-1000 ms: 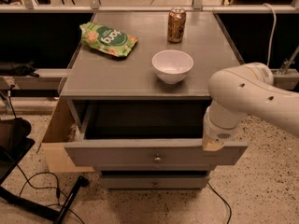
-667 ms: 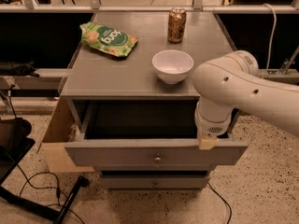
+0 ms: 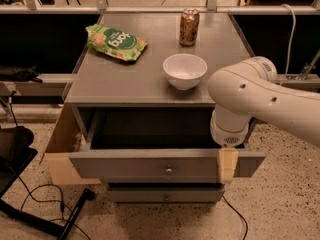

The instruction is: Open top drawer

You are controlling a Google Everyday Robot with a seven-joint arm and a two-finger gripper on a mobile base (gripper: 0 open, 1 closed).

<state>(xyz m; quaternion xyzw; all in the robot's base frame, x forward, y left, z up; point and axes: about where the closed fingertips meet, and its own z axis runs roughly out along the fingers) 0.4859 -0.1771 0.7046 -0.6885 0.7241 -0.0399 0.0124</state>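
Observation:
The top drawer [image 3: 145, 165] is a wide grey panel with a small round metal knob [image 3: 169, 170]. It stands pulled out from the grey cabinet [image 3: 125, 79], and its dark tray shows behind the panel. My gripper [image 3: 228, 165] hangs below the white arm [image 3: 260, 99], at the right end of the drawer's front, well right of the knob. Its tan tip overlaps the top edge of the panel. A narrower grey drawer [image 3: 165, 194] below is closed.
On the cabinet top are a white bowl [image 3: 185, 70], a brown can [image 3: 189, 27] and a green snack bag [image 3: 115, 42]. An open cardboard box stands at the left. Black cables and a stand [image 3: 45, 209] lie on the floor at the left.
My gripper has opened wider and risen a little at the drawer front. The drawer stays pulled out as before.

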